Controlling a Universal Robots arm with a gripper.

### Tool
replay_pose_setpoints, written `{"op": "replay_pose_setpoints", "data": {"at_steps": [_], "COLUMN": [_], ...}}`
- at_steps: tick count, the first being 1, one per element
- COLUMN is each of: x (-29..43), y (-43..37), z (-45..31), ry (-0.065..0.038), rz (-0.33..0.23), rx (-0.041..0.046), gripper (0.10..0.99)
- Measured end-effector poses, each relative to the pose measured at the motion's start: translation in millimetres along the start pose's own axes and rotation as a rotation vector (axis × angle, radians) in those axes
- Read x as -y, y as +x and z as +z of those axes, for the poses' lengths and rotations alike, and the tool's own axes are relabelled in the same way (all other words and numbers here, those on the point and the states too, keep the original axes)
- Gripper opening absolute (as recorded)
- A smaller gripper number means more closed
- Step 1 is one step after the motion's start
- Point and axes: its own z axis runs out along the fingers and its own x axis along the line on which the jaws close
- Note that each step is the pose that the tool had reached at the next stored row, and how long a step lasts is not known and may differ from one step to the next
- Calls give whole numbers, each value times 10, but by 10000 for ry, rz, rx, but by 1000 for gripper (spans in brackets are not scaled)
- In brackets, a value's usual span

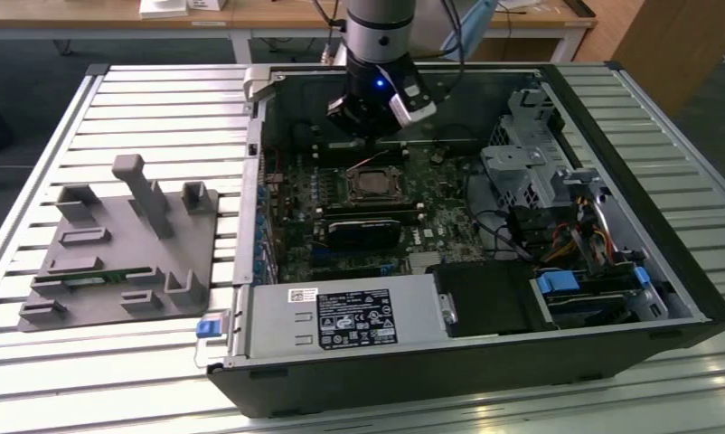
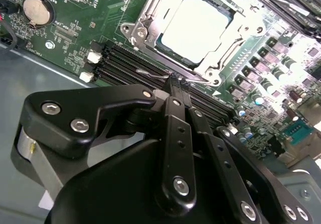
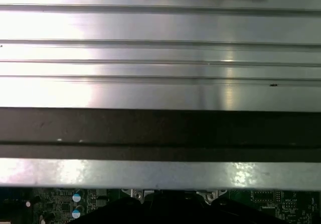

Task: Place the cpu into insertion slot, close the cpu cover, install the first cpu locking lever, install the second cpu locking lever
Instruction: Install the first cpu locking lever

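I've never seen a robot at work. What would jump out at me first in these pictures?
An open computer case lies on a slatted metal table, with the robot arm reaching down into its far end. In the second wrist view the black hand hangs close to the pale cpu, which is framed by the silvery cpu cover.

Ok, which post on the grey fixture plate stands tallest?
The slim post in the middle of the grey fixture plate; the stubby blocks around it are far shorter.
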Motion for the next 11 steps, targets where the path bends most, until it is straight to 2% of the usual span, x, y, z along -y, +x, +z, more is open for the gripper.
{"op": "replay_pose_setpoints", "data": {"at_steps": [11], "x": [-24], "y": [-91], "z": [24], "ry": [-2], "rz": [0], "rx": [2], "gripper": [106]}}
